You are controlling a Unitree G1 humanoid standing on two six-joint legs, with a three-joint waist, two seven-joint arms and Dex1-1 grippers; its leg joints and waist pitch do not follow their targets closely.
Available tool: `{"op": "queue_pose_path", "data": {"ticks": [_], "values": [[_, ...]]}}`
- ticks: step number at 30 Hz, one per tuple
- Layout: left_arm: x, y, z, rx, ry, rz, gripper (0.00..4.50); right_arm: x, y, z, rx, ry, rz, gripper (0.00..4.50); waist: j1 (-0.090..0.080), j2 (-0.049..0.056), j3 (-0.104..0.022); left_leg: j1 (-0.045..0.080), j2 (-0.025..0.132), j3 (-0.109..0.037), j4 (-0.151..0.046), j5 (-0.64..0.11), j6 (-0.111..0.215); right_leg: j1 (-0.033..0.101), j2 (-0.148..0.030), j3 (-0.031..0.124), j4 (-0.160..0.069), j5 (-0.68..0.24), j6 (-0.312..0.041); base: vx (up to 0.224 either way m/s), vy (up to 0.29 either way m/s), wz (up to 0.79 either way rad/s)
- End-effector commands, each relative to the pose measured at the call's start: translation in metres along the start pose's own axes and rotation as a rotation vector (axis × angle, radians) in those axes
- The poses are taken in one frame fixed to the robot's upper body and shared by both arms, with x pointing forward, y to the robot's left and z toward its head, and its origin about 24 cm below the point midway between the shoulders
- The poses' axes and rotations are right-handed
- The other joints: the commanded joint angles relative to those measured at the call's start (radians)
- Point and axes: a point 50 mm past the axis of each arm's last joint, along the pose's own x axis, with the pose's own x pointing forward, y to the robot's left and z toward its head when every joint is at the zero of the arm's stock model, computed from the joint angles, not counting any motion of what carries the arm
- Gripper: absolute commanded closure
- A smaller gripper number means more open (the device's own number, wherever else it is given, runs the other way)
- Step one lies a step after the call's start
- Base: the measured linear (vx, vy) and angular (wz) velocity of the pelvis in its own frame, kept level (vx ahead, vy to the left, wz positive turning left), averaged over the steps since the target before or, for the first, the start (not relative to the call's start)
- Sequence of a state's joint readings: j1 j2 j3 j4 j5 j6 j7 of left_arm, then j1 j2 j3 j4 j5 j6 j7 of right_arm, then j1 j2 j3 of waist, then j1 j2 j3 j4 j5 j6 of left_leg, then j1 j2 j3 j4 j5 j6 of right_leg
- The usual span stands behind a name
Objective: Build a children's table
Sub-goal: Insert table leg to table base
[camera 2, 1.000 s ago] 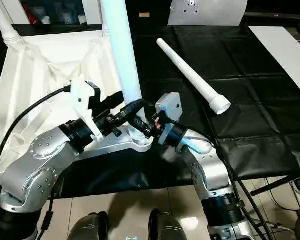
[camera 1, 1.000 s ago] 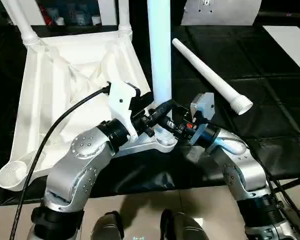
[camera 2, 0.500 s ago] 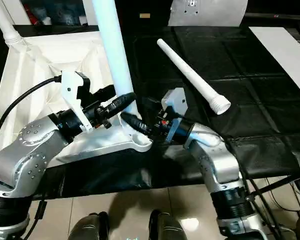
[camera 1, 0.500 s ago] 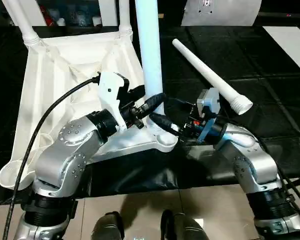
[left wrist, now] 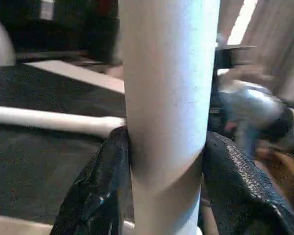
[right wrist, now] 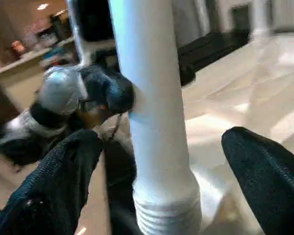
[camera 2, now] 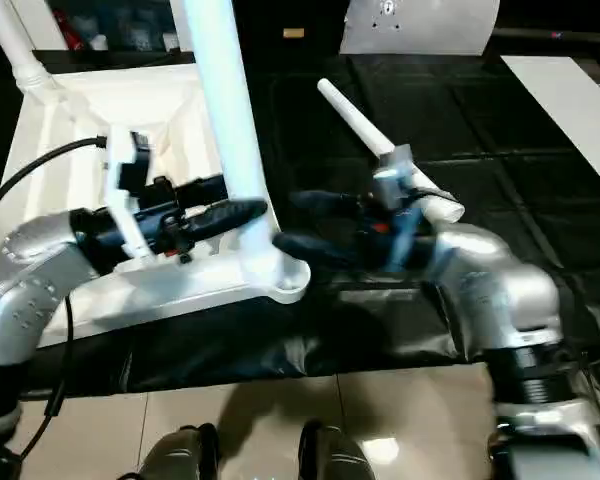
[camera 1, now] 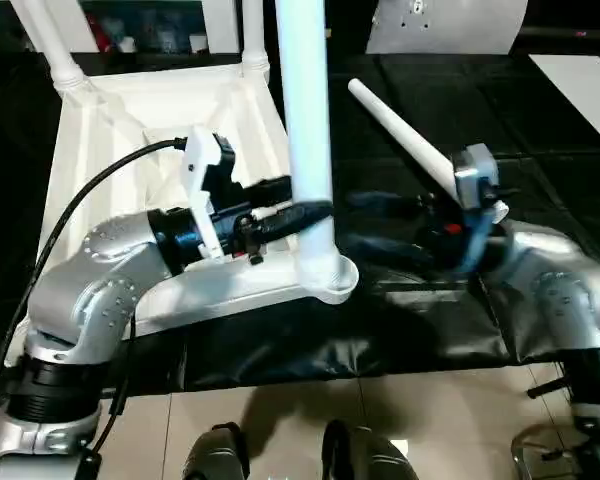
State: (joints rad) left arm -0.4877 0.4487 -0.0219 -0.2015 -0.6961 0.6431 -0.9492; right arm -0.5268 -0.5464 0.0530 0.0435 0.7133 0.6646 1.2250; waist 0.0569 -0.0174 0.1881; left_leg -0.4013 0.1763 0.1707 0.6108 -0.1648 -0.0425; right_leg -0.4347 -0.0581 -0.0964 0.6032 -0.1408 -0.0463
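The children's table lies upside down, its white top (camera 1: 90,140) ribbed side up on the left. Two legs (camera 1: 50,45) (camera 1: 252,30) stand in the far corner sockets. A third leg (camera 1: 305,100) is held upright at the near right socket (camera 1: 332,280). My left gripper (camera 1: 310,207) is shut on this leg low down, its fingers (left wrist: 100,186) pressed against both sides. My right gripper (camera 2: 315,222) is open just to the right of the leg, and its fingers (right wrist: 63,181) stand wide apart without touching it. A fourth leg (camera 1: 400,125) lies loose beyond my right arm.
The black-covered worktable (camera 1: 540,130) stretches to the right, and its near edge drops to a tiled floor (camera 1: 280,420). A white board (camera 1: 450,25) stands at the back and a white panel (camera 1: 580,80) lies far right. A black cable (camera 1: 80,215) loops over my left forearm.
My right gripper has opened wide and drawn back to the right, away from the upright leg. My left gripper has kept its hold on the leg.
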Motion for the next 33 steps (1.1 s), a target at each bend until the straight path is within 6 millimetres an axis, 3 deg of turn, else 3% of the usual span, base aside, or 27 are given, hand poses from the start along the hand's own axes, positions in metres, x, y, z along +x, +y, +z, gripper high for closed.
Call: {"op": "queue_pose_path", "data": {"ticks": [1, 7, 19, 20, 24, 33], "values": [[0.004, -0.007, 0.009, 0.003, -0.015, -0.117, 2.54, -0.001, 0.006, 0.005, 0.011, 0.052, 0.086, 0.07, 0.006, 0.007, -0.107, 0.024, 0.048, -0.018, -0.061, -0.135, 0.081, 0.076, -0.086, 0.064, -0.070, -0.306, -0.197, 0.000, 0.000, 0.00], [0.009, -0.017, 0.013, 0.001, 0.022, -0.298, 2.54, 0.002, 0.012, 0.004, 0.010, 0.135, 0.192, 0.07, 0.008, 0.003, -0.101, 0.024, 0.049, -0.019, -0.062, -0.154, 0.071, 0.073, -0.087, 0.063, -0.077, -0.371, -0.176, 0.000, 0.000, 0.00], [0.021, -0.021, 0.016, 0.051, 0.068, -0.388, 2.57, 0.020, 0.013, 0.002, 0.000, 0.162, 0.293, 0.00, 0.006, 0.003, -0.101, 0.022, 0.050, -0.020, -0.063, -0.151, 0.062, 0.074, -0.089, 0.063, -0.077, -0.381, -0.169, 0.000, 0.000, 0.00], [0.022, -0.021, 0.016, 0.055, 0.068, -0.388, 2.57, 0.022, 0.014, 0.001, 0.005, 0.161, 0.303, 0.29, 0.006, 0.001, -0.101, 0.022, 0.049, -0.020, -0.063, -0.149, 0.062, 0.074, -0.088, 0.063, -0.077, -0.377, -0.169, 0.000, 0.000, 0.00], [0.024, -0.020, 0.016, 0.062, 0.063, -0.381, 2.57, 0.028, 0.016, -0.004, 0.018, 0.164, 0.330, 0.56, 0.006, 0.002, -0.102, 0.022, 0.050, -0.019, -0.062, -0.143, 0.061, 0.074, -0.089, 0.064, -0.075, -0.355, -0.176, 0.000, 0.000, 0.00], [0.023, -0.019, 0.016, 0.066, 0.065, -0.380, 2.57, 0.030, 0.017, -0.008, 0.024, 0.176, 0.340, 1.33, 0.006, 0.001, -0.099, 0.023, 0.049, -0.020, -0.064, -0.158, 0.053, 0.074, -0.090, 0.064, -0.079, -0.398, -0.160, 0.000, 0.000, 0.00]]}}
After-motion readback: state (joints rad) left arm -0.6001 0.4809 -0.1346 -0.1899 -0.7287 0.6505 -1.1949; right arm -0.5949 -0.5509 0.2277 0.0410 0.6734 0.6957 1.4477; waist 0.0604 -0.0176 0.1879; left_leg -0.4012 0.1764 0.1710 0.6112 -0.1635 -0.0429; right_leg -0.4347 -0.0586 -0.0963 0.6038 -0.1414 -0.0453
